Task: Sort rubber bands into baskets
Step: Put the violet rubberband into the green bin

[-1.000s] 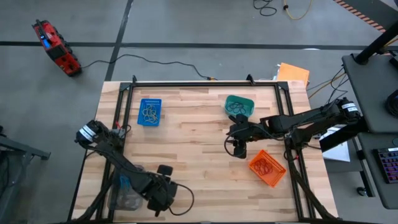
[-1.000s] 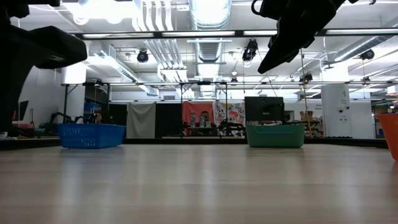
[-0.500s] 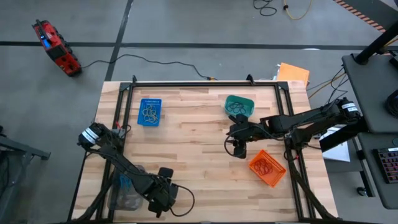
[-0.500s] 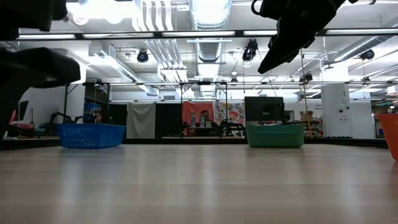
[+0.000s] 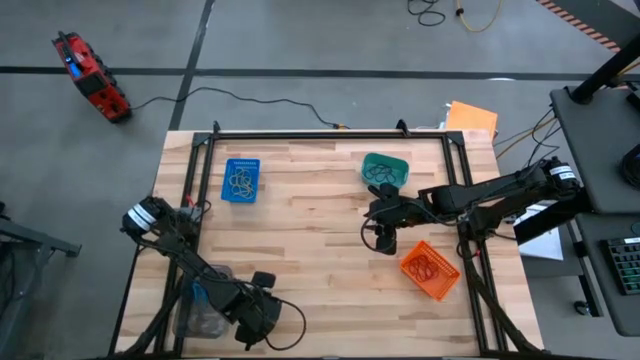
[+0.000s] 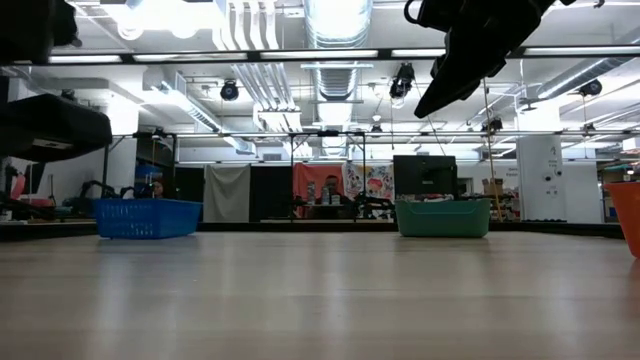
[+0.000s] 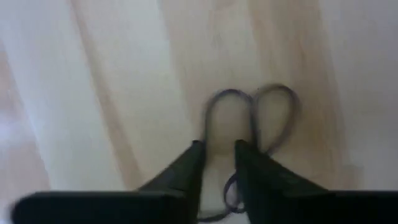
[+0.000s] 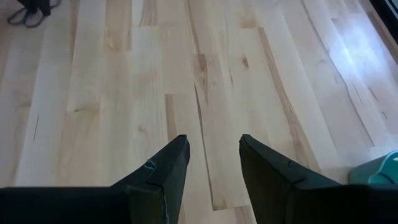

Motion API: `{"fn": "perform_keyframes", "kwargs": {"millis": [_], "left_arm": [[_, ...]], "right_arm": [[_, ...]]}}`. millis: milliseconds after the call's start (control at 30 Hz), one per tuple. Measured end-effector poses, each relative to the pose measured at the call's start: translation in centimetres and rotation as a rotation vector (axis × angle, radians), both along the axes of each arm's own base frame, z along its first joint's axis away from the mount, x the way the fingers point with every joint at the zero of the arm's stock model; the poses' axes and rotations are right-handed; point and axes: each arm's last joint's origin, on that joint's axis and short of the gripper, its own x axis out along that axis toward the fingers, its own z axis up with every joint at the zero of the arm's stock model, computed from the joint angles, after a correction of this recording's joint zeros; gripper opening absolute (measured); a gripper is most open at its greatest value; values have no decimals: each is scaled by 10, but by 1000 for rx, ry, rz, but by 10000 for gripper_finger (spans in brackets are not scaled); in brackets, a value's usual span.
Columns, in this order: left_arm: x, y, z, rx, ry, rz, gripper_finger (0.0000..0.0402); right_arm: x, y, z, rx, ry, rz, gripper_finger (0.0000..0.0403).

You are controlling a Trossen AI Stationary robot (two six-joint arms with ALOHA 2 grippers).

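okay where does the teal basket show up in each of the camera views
High view: teal basket at the table's far side, right of centre, just beyond the right gripper.
Low view: teal basket right of centre on the far table edge.
Left wrist view: not in it.
Right wrist view: only a teal corner at the picture's lower right edge.
Shared landmark: the blue basket, across the table from it in the high and low views.
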Motion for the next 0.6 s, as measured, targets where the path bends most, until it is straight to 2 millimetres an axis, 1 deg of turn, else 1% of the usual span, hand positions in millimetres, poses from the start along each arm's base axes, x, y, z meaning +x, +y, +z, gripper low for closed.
{"fn": "perform_keyframes", "kwargs": {"millis": [67, 100, 133, 300, 400, 500, 600], "left_arm": [[0, 1, 0, 10, -3, 0, 32], [0, 1, -1, 14, -4, 0, 17], [0, 1, -1, 16, -5, 1, 11], [0, 2, 3, 47, -42, -9, 2], [0, 11, 8, 166, -109, -20, 0], [3, 19, 26, 242, -220, -1, 0], [3, 28, 40, 278, -262, 20, 0]], "right_arm": [[0, 0, 0, -1, 0, 1, 139], [0, 0, 0, -1, 0, 1, 139], [0, 0, 0, -1, 0, 1, 139], [0, 0, 0, -1, 0, 1, 139], [0, 0, 0, -1, 0, 1, 139], [-1, 0, -3, -2, 8, 1, 139], [-1, 0, -7, -2, 4, 1, 139]]}}
